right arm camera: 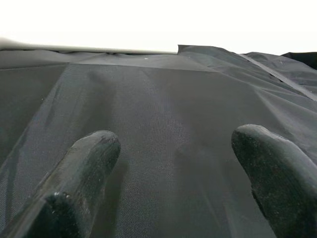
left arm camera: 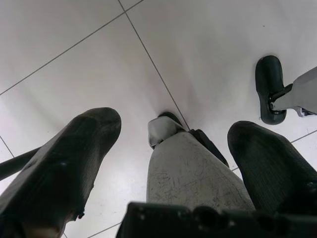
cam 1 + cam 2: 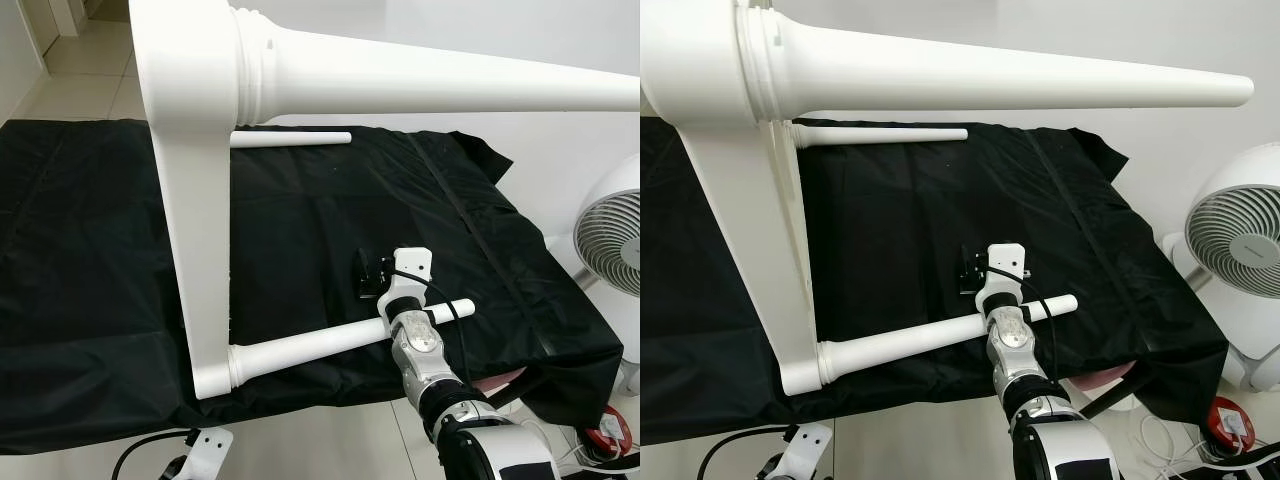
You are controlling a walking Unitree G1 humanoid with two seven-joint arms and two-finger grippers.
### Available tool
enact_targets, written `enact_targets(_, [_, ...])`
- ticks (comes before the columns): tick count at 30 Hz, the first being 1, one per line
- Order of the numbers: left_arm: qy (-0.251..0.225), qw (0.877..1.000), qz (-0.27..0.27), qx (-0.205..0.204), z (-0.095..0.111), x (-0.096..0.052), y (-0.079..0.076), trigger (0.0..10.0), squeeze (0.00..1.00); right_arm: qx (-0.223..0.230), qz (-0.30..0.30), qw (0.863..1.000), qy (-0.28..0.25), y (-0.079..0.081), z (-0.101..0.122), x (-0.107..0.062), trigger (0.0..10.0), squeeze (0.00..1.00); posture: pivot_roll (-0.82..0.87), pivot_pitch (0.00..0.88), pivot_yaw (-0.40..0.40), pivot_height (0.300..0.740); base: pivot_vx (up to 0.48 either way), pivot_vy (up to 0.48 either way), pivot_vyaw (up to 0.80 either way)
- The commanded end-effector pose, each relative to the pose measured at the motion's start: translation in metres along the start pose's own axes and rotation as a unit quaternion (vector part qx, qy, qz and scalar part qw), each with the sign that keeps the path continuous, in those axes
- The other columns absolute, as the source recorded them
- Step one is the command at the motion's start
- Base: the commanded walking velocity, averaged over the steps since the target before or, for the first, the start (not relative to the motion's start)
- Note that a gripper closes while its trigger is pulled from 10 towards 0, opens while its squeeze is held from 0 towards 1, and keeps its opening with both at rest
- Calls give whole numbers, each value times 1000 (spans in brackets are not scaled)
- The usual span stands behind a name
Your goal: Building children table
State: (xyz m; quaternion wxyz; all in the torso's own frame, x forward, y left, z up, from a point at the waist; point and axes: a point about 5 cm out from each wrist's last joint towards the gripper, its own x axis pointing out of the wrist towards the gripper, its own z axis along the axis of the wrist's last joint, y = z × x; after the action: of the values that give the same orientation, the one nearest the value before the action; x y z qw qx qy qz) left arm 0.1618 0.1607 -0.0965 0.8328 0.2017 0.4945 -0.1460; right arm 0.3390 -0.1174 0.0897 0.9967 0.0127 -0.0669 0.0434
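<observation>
A: R gripper (image 1: 173, 173)?
B: Fingers (image 1: 84, 168) spread wide, nothing between them. They hover low over the black cloth (image 3: 300, 250), pointing along it toward the far leg (image 1: 89, 48), which lies well apart from them.

A: And the arm itself?
B: R arm (image 3: 425, 350) reaches up from the near edge of the cloth. Wrist sits right at the near leg (image 3: 310, 348), crossing over its thin end; can't tell if it touches. Fingers extend past the leg, onto the cloth side.

A: L gripper (image 2: 173, 148)?
B: Also wide open, empty. Hangs low, pointing down at white floor tiles (image 2: 74, 49). Robot's own grey base leg and caster show between its fingers (image 2: 74, 158), a second dark caster (image 2: 270, 89) off to one side. In the head views only the L wrist (image 3: 205, 450) peeks in at the bottom edge, w/ a black cable.

A: Where's the table (image 3: 190, 200)?
B: On its side on the cloth, white, top standing on edge at the robot's left. Legs stick out to the right: near leg low by the R arm, far leg (image 3: 290, 138) at the back, one thick upper leg (image 3: 430, 85) running across the top, close to the camera.

A: Anything else around?
B: White fan (image 3: 1240, 240) on the floor at right, beyond the cloth's corner. Small red item (image 3: 1228, 422) on the floor below it.
</observation>
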Motion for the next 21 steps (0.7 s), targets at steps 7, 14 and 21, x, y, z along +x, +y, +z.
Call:
enact_targets(7, [31,999,4,-5,-16,-2,-8,10000,0,11,-7,1000,14,-3,-7,-5,10000,1000,61,0,-117,740,0,0,0])
enact_targets(14, [29,1000,3,-7,-15,-2,-7,10000,212,15,-8,1000,13,-3,-7,-5,10000,1000,58,0,-116,740,0,0,0])
enact_targets(21, [29,1000,3,-6,-14,-1,-7,10000,0,4,-9,1000,13,-4,-7,-5,10000,0,54,0,-116,740,0,0,0])
